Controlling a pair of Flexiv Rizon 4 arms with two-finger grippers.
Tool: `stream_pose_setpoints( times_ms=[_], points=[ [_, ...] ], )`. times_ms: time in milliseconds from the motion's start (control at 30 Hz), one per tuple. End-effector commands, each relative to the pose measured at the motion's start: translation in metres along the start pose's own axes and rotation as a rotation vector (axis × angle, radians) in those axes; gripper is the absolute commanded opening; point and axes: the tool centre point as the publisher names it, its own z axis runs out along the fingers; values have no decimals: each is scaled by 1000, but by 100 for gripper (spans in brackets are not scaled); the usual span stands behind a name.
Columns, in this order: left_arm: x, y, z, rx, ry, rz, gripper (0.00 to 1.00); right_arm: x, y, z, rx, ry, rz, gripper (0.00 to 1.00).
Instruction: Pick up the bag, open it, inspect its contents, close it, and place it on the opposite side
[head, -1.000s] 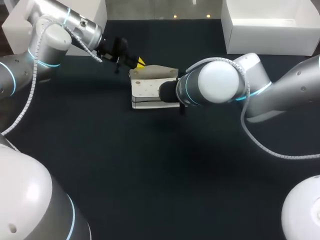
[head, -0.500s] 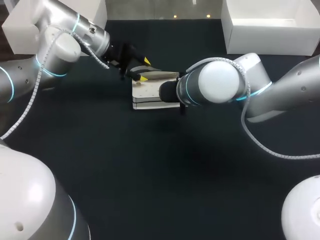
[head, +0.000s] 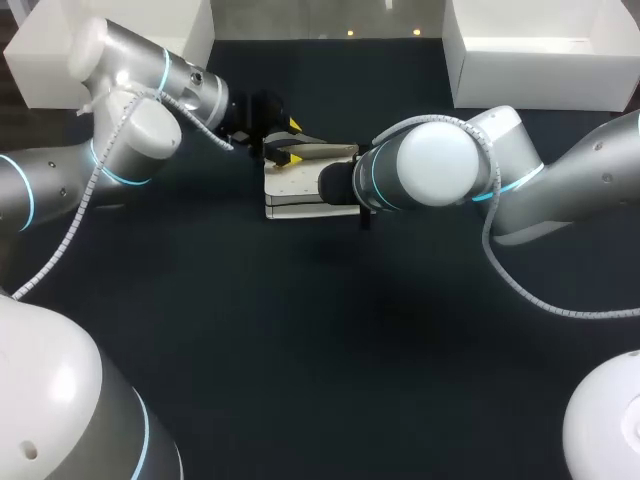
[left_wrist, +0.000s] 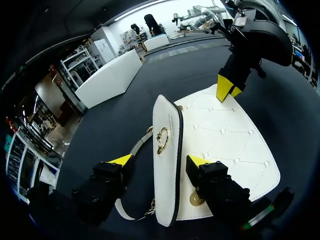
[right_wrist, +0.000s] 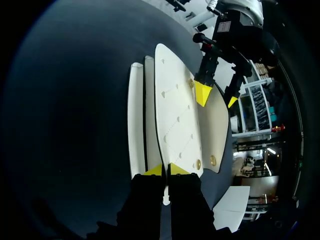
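- The white bag (head: 300, 185) lies flat on the dark table (head: 300, 350), toward the far middle, between our two arms.
- Its quilted front (left_wrist: 225, 135) faces up, and its flap (left_wrist: 167, 155) is lifted and stands on edge above it, with a gold clasp (left_wrist: 162, 140) showing on the flap.
- A thin strap (left_wrist: 140, 145) runs down beside the flap on the side away from the quilted front.
- Our left claw (left_wrist: 160, 160) straddles the raised flap: one yellow-tipped finger stands on each side of it. The fingers are spread apart, and we see a gap between at least one of them and the flap, so this claw is open and not gripping.
- Our right claw (right_wrist: 166, 170) sits at the opposite end of the bag. Its two yellow tips are almost together and pinch the edge of the quilted front, so it is closed on the bag.
- In the head view the right arm (head: 440, 165) comes in from the right and hides its own claw; the left arm (head: 150, 110) reaches in from the far left.
- Two white boxes (head: 540, 60) (head: 40, 70) stand at the far corners, well apart from the bag.
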Motion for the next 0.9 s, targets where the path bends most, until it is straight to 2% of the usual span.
stream_pose_setpoints(
  times_ms=[33,367,467,600,733,833,900],
  points=[
    [-14,7,14,15,39,-19,69,2,0,0,-2,-7,1,0],
    [-23,10,23,8,73,-45,64,2,0,0,-2,-7,1,0],
    [-26,12,26,2,80,-55,60,2,0,0,-2,-7,1,0],
    [-29,14,28,-6,90,-74,44,2,0,0,-2,-7,1,0],
    [-30,18,30,-10,104,-102,37,2,0,0,-2,-7,1,0],
    [-30,21,31,3,114,-121,0,2,0,0,-2,-7,1,0],
    [-30,22,31,12,119,-129,0,2,0,0,-2,-7,1,0]
  ],
)
